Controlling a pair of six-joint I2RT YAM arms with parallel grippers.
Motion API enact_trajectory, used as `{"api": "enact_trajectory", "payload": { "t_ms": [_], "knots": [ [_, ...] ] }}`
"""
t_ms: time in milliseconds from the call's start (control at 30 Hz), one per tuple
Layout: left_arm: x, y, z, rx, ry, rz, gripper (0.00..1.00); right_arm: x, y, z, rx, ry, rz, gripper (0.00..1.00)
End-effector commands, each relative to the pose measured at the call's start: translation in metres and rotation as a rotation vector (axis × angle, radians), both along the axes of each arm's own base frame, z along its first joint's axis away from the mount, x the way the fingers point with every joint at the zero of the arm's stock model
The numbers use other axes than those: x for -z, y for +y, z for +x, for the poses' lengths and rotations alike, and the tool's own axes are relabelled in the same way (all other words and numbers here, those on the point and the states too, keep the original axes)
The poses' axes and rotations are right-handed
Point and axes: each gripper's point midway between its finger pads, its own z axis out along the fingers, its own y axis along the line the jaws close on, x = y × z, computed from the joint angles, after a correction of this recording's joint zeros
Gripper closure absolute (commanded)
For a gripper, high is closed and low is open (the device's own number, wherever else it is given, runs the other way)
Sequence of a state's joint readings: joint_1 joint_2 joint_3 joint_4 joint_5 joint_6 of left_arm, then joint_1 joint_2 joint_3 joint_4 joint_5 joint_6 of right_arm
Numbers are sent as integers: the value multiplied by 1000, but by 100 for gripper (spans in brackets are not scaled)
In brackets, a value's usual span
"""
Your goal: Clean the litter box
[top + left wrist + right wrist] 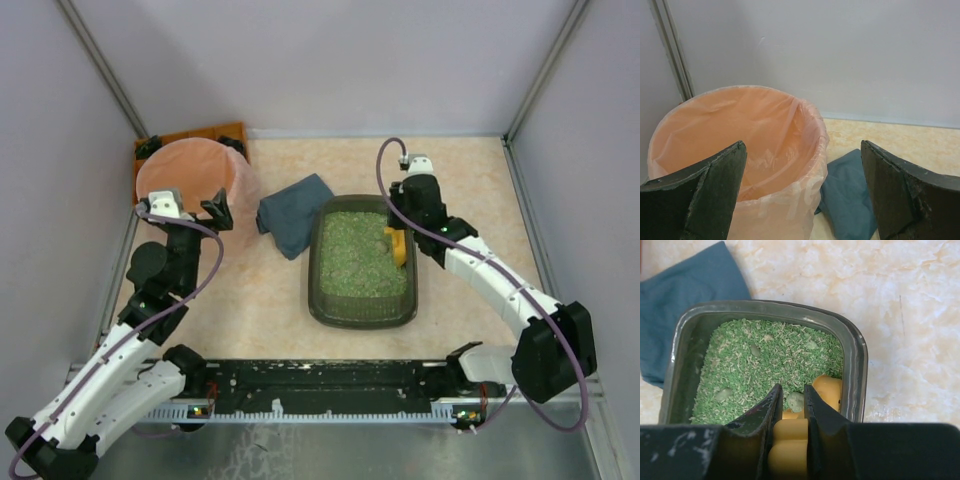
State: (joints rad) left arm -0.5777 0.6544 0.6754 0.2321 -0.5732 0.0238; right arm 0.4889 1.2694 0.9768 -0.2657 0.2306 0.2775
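Observation:
The dark grey-green litter box (318,300) holds green granules in the middle of the table; it also shows in the right wrist view (856,355). My right gripper (400,240) is shut on the handle of a yellow scoop (790,440) at the box's right inner side. The scoop's head (828,390) rests in the granules with a grey-green clump (795,401) on it. Other clumps (755,350) lie in the litter. My left gripper (200,208) is open and empty beside the pink bucket (185,175).
The round pink bucket lined with a thin bag (740,130) stands at the back left, in front of an orange-brown tray (200,135). A folded blue cloth (292,215) lies between bucket and litter box, also in the left wrist view (850,195). Walls enclose the table.

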Motion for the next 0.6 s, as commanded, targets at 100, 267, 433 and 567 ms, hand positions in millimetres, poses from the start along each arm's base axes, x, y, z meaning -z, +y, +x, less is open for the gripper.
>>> {"api": "enact_trajectory", "payload": {
  "t_ms": [100,267,433,567],
  "knots": [
    [-6,-2,0,13,-24,-4,1,-27,37,-5,-145,-9,347,100],
    [-5,-3,0,15,-23,-2,1,-30,35,-6,-168,-9,412,100],
    [-4,-4,1,16,-19,2,1,-24,29,-9,-169,3,453,100],
    [-3,-5,2,21,-16,5,1,-20,21,-12,-165,15,511,100]
  ]
}}
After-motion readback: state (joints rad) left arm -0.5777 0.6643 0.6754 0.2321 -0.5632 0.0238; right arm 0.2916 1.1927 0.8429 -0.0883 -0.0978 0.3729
